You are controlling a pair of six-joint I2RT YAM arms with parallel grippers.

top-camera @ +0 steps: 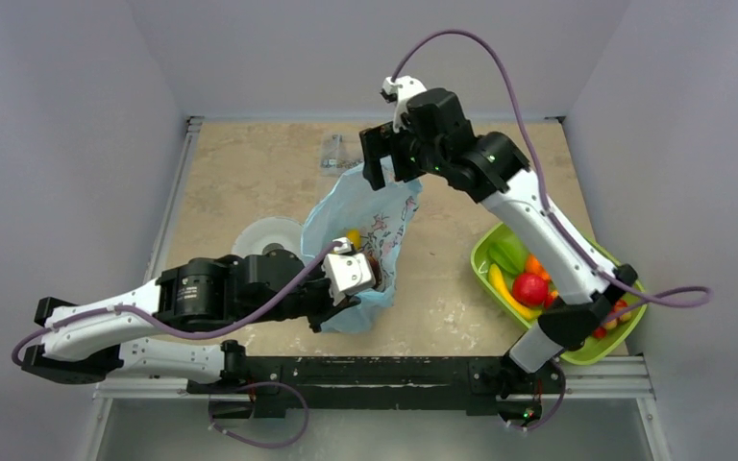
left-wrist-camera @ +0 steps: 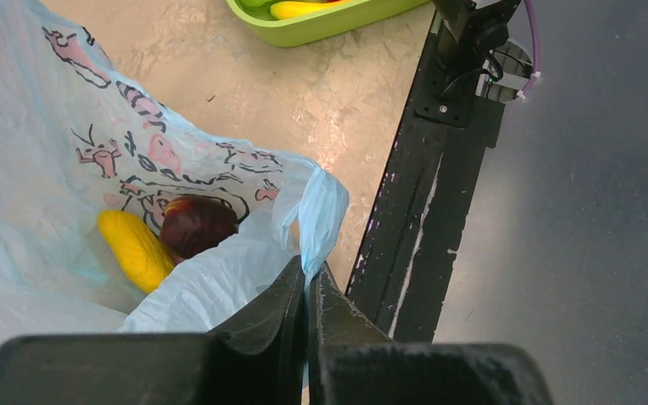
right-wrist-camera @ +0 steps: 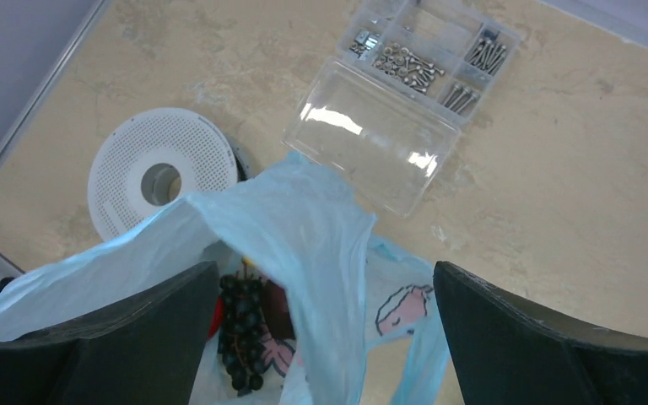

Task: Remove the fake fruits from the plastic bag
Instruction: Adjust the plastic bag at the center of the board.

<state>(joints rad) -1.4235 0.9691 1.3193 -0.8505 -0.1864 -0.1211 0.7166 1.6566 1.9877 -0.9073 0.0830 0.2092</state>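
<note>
The light-blue plastic bag [top-camera: 370, 226] stands open in the middle of the table. My left gripper [top-camera: 346, 305] is shut on the bag's near rim, which shows pinched between the fingers in the left wrist view [left-wrist-camera: 308, 272]. Inside the bag lie a yellow fruit [left-wrist-camera: 135, 249] and a dark red plum [left-wrist-camera: 196, 224]. My right gripper [top-camera: 391, 165] is open and empty above the bag's far end [right-wrist-camera: 304, 228]. In the right wrist view the gripper [right-wrist-camera: 325, 283] straddles a raised fold of the bag. Dark purple grapes [right-wrist-camera: 240, 329] and a red piece [right-wrist-camera: 213, 325] show inside.
A lime-green tray [top-camera: 625, 336] at the right holds a red apple [top-camera: 529, 288], a banana [top-camera: 504, 288] and green pieces. A white round disc [top-camera: 264, 235] lies left of the bag. A clear hard box [right-wrist-camera: 405, 110] of screws lies behind it. A black rail [left-wrist-camera: 422, 194] edges the table's front.
</note>
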